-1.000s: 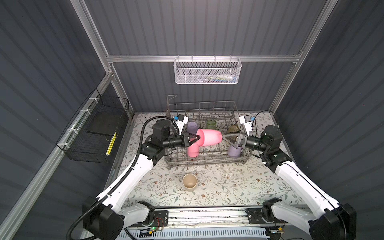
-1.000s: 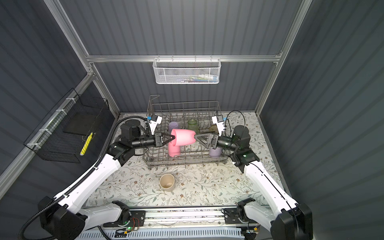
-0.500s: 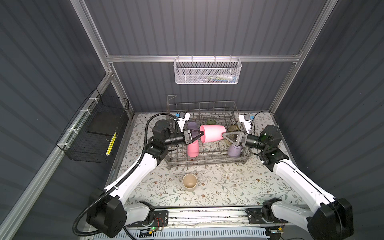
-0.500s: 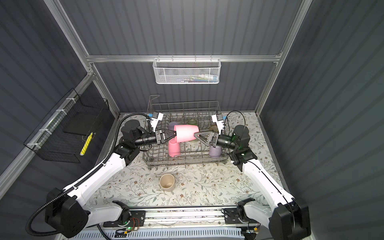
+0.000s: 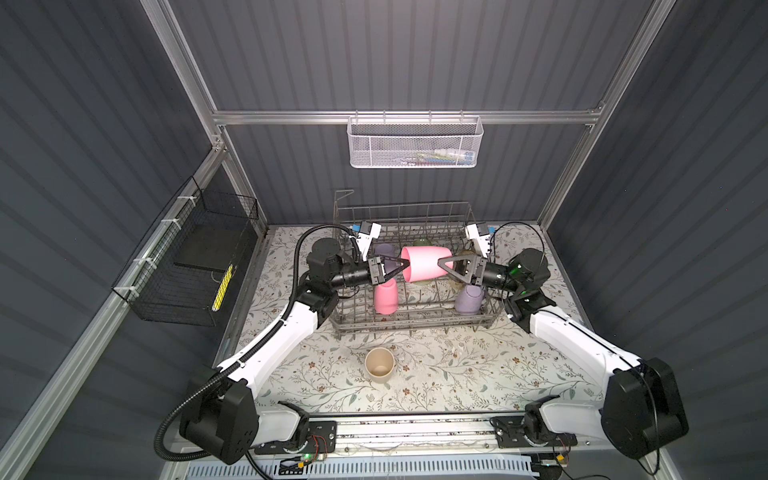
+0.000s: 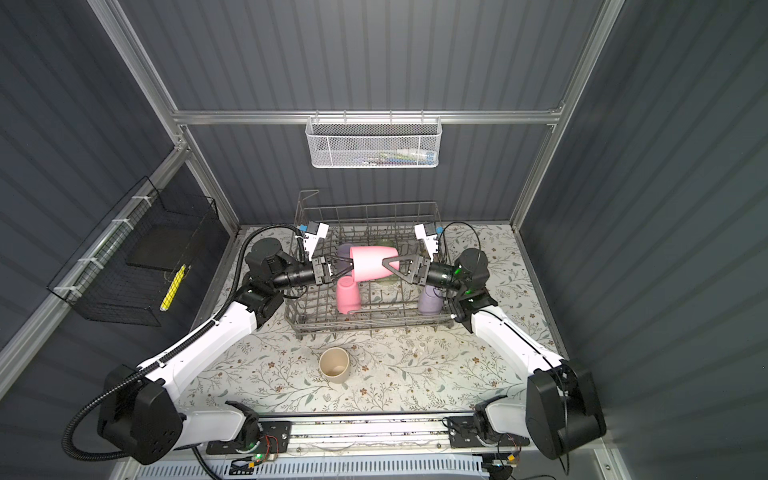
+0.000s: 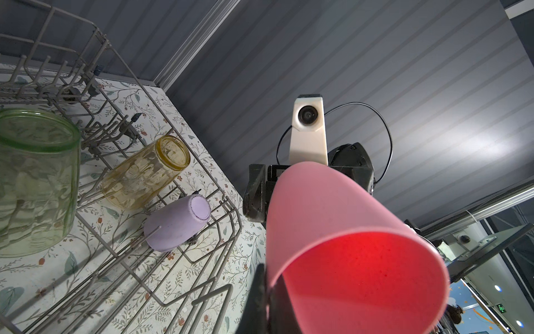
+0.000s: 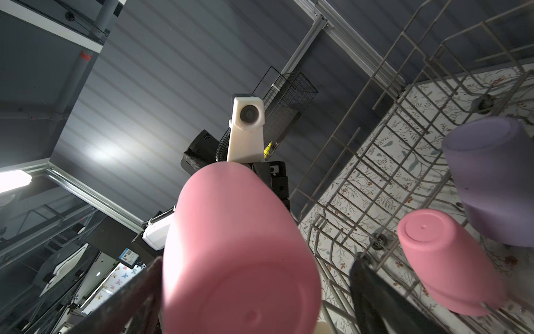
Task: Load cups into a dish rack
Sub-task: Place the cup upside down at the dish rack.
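Black wire basket hangs on the left wall, off the table. Dish rack sits at the middle of the table's back edge, with a white mesh basket on the wall above it. Left gripper comes in over the rack's left side, clamped tight on the rim of a pink cup. In the left wrist view, one finger lies against the outside of the cup wall at the mouth. The cup hangs on its side in the air above the rack's middle, mouth toward the left gripper, base toward the right one. Beige cup stands upright, mouth up, on the table in front of the rack and apart from it. Inside the rack:
- second pink cup, upside down near the front left
- lilac cup, behind it at the back left
- green glass, at the back middle
- amber glass, tilted on the tines toward the right side
- second lilac cup, tilted base-up in the front right corner

Right gripper is spread wide, jaws on either side of the held cup's base end. The right wrist view shows a clear gap between the cup and one finger. Contact on the other side: cannot tell.
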{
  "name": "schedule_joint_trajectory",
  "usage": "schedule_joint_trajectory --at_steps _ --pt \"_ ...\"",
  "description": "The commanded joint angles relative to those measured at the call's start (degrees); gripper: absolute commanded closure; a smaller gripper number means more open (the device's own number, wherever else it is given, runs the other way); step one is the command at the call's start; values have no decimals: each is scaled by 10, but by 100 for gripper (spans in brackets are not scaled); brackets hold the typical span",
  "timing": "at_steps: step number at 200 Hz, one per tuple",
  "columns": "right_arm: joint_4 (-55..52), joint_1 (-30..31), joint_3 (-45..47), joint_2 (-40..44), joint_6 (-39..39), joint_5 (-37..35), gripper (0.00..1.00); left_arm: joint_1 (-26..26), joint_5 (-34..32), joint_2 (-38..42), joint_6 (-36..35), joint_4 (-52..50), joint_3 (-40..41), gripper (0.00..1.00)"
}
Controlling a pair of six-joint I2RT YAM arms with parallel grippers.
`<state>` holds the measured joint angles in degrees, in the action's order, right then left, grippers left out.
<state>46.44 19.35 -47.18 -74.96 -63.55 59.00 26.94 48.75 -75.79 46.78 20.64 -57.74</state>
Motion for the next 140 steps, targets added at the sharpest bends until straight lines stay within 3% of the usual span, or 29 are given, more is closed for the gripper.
schedule_joint_trajectory --at_steps 1,140 --pt "53 8 -20 -10 -25 10 2 0 21 -5 7 25 3 100" --pt "69 39 -56 -37 -45 12 9 0 21 -17 9 24 1 100"
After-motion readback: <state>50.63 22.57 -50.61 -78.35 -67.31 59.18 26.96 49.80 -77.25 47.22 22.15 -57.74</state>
